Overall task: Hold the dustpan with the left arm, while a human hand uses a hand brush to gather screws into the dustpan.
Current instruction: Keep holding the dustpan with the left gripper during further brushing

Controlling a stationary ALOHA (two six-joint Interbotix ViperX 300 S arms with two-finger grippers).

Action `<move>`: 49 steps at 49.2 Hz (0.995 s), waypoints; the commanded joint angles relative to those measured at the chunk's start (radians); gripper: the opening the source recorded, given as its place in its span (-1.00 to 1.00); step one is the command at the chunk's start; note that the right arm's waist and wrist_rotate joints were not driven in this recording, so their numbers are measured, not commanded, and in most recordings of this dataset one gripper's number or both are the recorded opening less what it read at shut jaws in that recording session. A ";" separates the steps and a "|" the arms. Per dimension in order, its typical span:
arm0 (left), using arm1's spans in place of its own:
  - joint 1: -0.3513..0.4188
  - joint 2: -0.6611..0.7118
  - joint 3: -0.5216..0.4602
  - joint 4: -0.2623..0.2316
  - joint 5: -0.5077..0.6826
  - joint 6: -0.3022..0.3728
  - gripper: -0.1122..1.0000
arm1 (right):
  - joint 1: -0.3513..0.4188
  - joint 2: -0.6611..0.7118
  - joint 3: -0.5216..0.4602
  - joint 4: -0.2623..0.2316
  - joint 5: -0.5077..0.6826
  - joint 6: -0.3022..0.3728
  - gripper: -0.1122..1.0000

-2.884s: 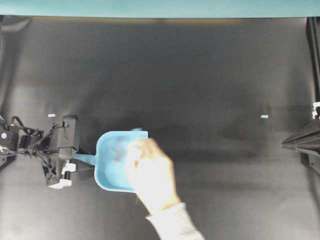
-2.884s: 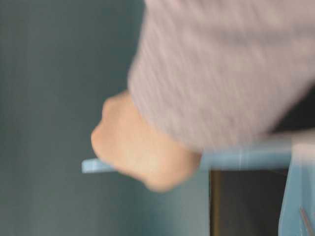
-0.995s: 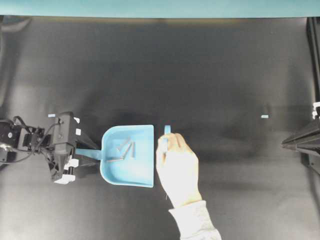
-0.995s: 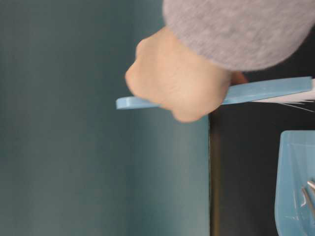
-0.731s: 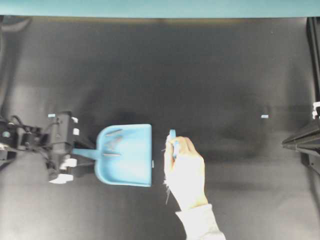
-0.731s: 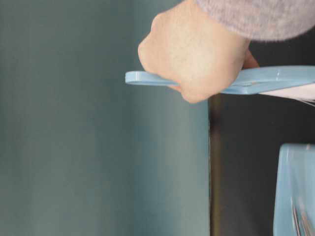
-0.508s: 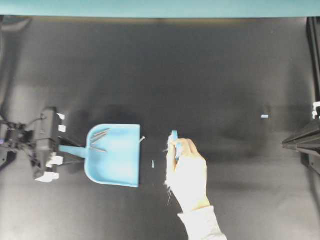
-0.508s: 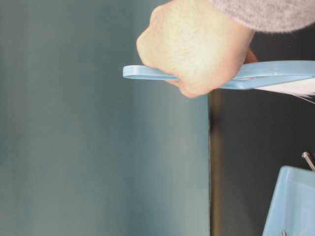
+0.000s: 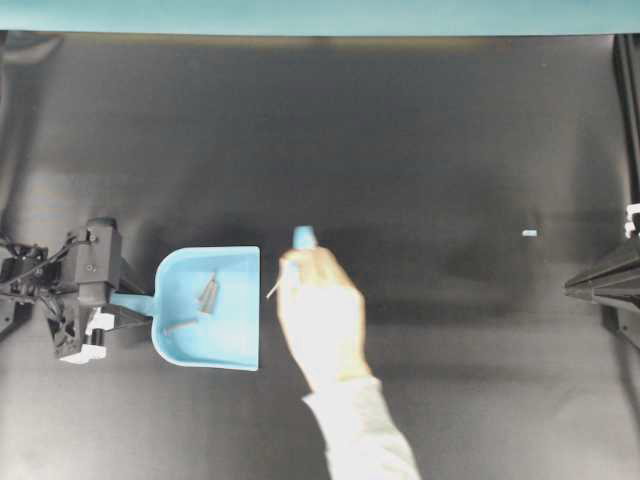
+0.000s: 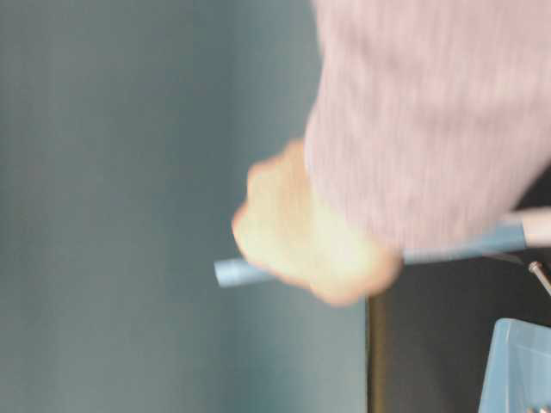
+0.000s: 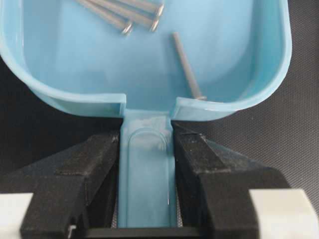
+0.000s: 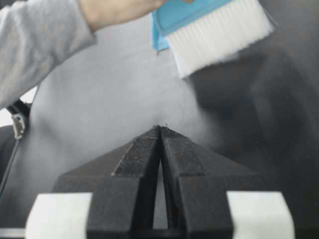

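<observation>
The light blue dustpan (image 9: 225,340) lies at the left with its mouth facing right. My left gripper (image 9: 124,301) is shut on its narrow handle (image 11: 146,169); the black fingers (image 11: 199,154) press on both sides. Several silver screws (image 11: 187,64) lie inside the pan, which also shows in the left wrist view (image 11: 60,59). One screw (image 9: 272,289) lies just outside the mouth. The human hand (image 9: 320,315), in a grey sleeve, holds the white-bristled brush (image 12: 219,30) right of the mouth. My right gripper (image 12: 160,130) is shut and empty, away from them.
A small pale blue speck (image 9: 529,233) lies on the black mat at the right. The right arm (image 9: 600,280) stays at the right edge. A teal wall (image 9: 320,15) borders the far side. The blurred hand and brush handle (image 10: 250,274) fill the table-level view.
The left gripper has pulled the dustpan to the left. The hand and brush have followed left toward the pan's mouth. One screw now lies outside the mouth.
</observation>
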 commanded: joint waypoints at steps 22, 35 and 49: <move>0.035 0.164 -0.015 0.002 -0.350 0.002 -0.26 | 0.000 0.003 -0.005 0.002 -0.009 0.002 -0.80; 0.041 0.250 -0.017 0.002 -0.572 0.005 -0.26 | 0.000 0.002 -0.005 0.002 -0.008 0.002 -0.80; 0.054 0.249 0.014 0.002 -0.776 0.035 -0.26 | 0.000 0.003 -0.005 0.002 -0.008 0.000 -0.80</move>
